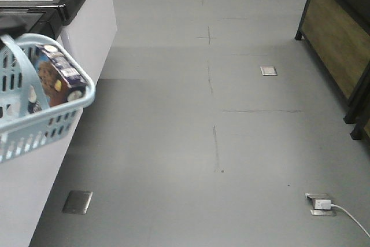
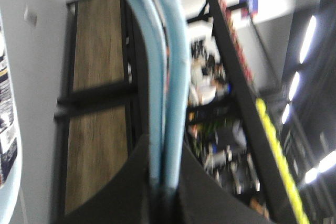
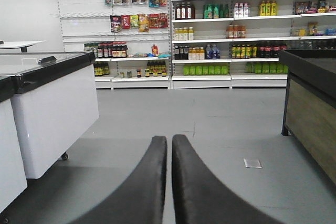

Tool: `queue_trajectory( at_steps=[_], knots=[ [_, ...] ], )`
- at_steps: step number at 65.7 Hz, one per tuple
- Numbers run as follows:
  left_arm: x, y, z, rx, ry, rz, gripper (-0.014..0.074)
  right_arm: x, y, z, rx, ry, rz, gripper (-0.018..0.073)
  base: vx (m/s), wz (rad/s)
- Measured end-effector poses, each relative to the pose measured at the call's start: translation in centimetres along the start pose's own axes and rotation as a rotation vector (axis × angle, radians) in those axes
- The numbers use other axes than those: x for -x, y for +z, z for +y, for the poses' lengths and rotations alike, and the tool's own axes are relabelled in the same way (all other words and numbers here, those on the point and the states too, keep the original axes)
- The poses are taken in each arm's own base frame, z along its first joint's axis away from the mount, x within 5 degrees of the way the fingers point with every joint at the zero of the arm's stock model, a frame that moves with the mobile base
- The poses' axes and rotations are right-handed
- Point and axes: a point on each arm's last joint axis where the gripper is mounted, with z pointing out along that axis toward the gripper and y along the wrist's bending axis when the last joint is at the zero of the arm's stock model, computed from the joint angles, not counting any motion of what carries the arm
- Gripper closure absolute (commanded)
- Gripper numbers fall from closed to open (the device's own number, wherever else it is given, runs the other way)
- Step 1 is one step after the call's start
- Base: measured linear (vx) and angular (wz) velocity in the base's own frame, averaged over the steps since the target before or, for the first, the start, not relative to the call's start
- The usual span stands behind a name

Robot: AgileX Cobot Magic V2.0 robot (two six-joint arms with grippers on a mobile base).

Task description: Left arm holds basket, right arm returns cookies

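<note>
The light blue basket (image 1: pixel 40 134) hangs in the air at the left edge of the front view, tilted, beside a white freezer. The dark navy cookies carton (image 1: pixel 58 76) leans inside it. In the left wrist view, the basket's two thin blue handles (image 2: pixel 168 77) run down between the black jaws of my left gripper (image 2: pixel 164 148), which is shut on them. My right gripper (image 3: pixel 169 140) is shut with nothing in it, only a hairline gap between its black fingers, and it points over bare floor toward the shelves. Only my left gripper's dark fingers show in the front view, at the left edge above the basket.
White chest freezers (image 3: pixel 52 103) stand on the left. A black stand with wooden panels (image 1: pixel 341 44) is on the right. Stocked shelves of bottles (image 3: pixel 226 24) line the far wall. Metal floor plates (image 1: pixel 77 202) and a plugged socket with a white cable (image 1: pixel 319 203) sit in the grey floor.
</note>
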Motion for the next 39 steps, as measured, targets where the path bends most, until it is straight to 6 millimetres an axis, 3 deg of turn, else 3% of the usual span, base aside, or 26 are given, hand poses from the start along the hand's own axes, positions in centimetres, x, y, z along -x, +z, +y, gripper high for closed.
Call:
queue_trajectory(
  at_steps=[14, 30, 39],
  knots=[
    [-7.7, 3.0, 0.5, -0.023, 0.055, 0.234, 0.0599, 0.0, 0.0, 0.0, 0.000, 0.000, 0.000, 0.0568, 0.00, 0.00],
    [-14.6, 4.7, 3.0, 0.063, 0.056, 0.380, 0.0599, 0.0, 0.0, 0.0, 0.000, 0.000, 0.000, 0.0568, 0.00, 0.00],
    [-18.1, 5.4, 3.3, 0.064, 0.089, 0.491, 0.0599, 0.0, 0.0, 0.0, 0.000, 0.000, 0.000, 0.0568, 0.00, 0.00]
  ],
)
